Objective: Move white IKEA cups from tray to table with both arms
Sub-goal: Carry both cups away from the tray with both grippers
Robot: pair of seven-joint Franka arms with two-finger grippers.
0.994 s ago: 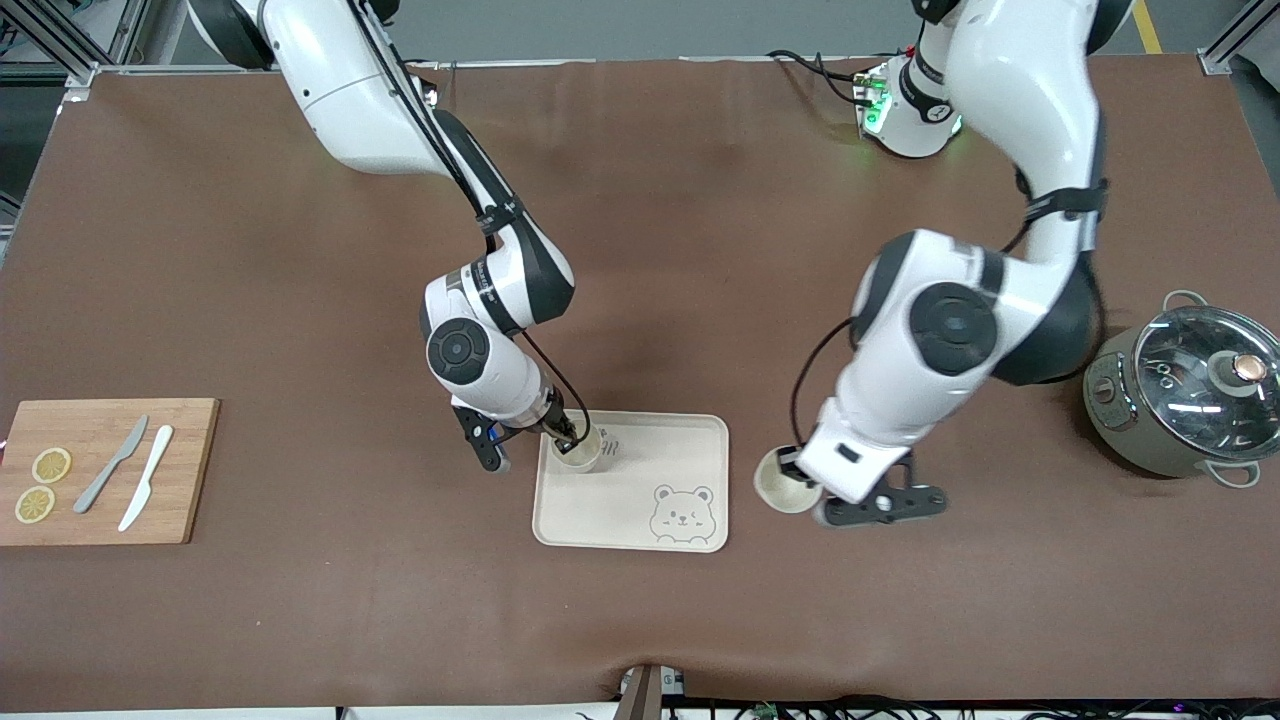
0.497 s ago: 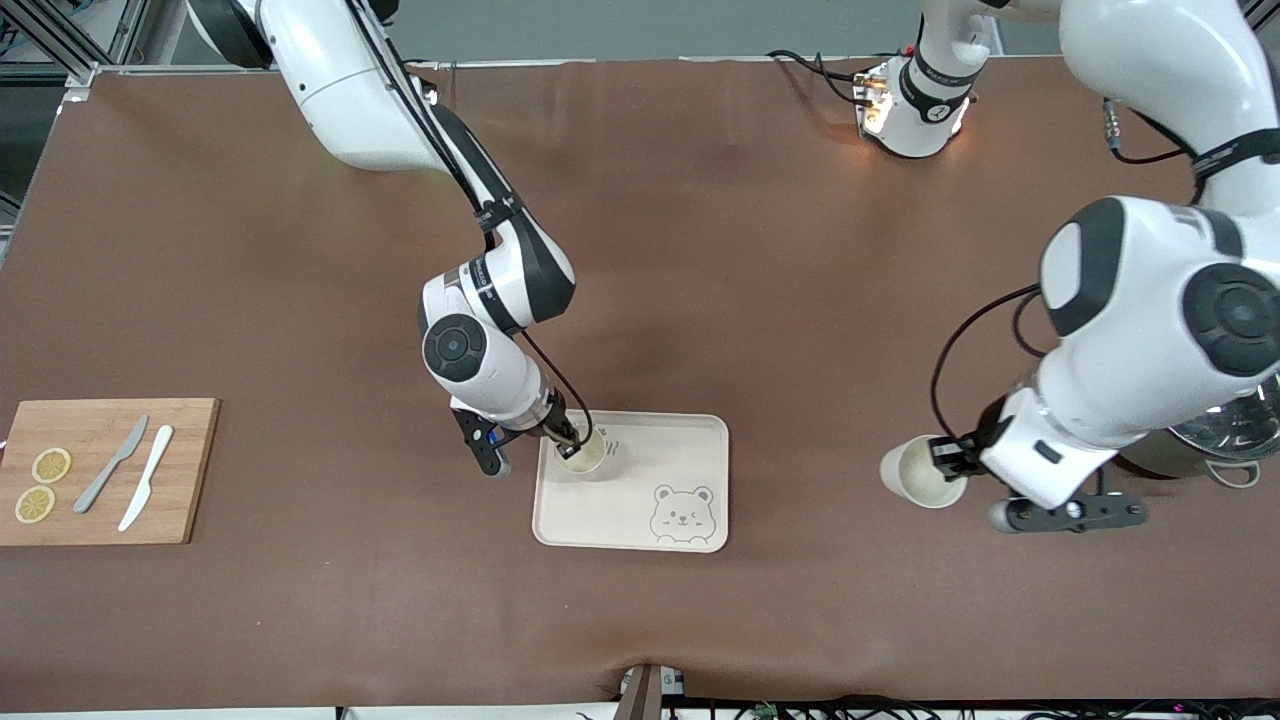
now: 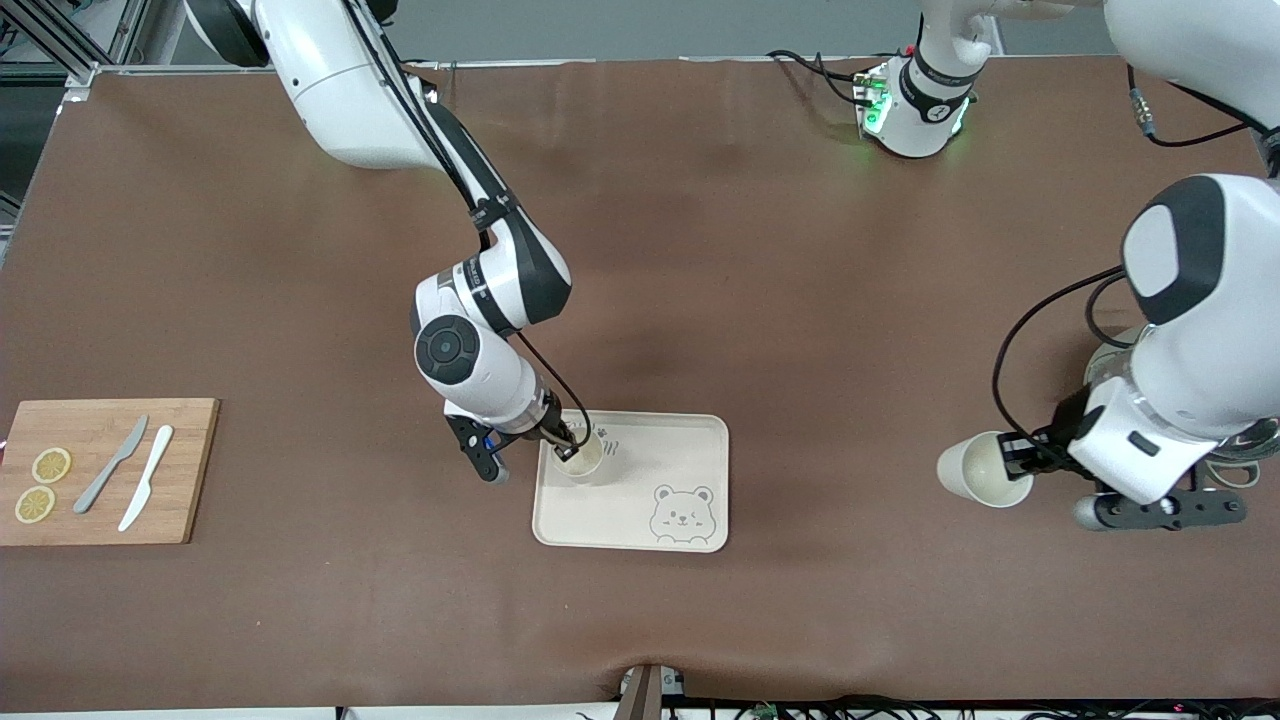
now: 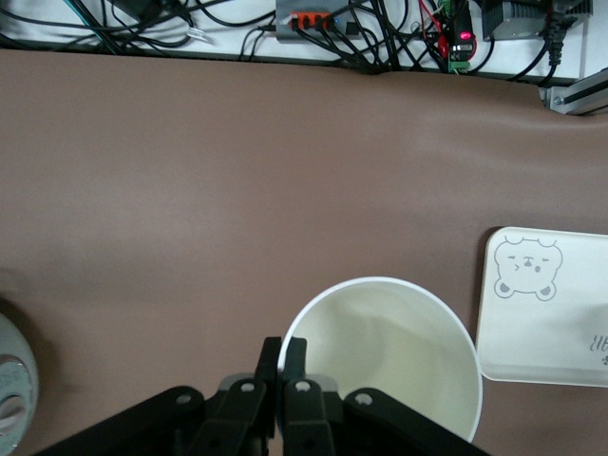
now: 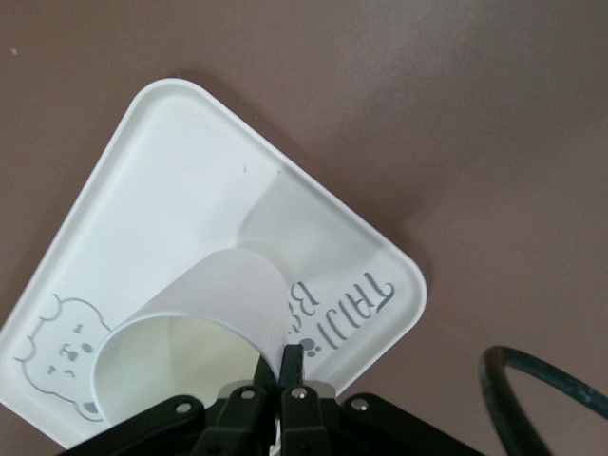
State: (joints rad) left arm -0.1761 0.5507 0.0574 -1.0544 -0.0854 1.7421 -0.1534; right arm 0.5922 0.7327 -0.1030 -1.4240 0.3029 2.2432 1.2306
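One white cup (image 3: 581, 457) is held just above the cream bear tray (image 3: 690, 450), at the corner toward the right arm's end. My right gripper (image 3: 566, 441) is shut on its rim; in the right wrist view (image 5: 288, 366) one finger is inside the cup (image 5: 209, 313) and one outside. My left gripper (image 3: 1018, 457) is shut on the rim of the second white cup (image 3: 975, 470), held tilted above the table near the pot. The left wrist view shows its fingers (image 4: 283, 353) pinching that cup's (image 4: 399, 351) rim, with the tray (image 4: 546, 313) off to one side.
A wooden cutting board (image 3: 100, 440) with two knives (image 3: 130, 478) and lemon slices (image 3: 42, 484) lies at the right arm's end. A glass-lidded pot (image 3: 1235, 430) stands at the left arm's end, mostly hidden by the left arm.
My left arm has carried its cup away from beside the tray toward the left arm's end of the table. My right gripper has begun to lift the cup off the tray.
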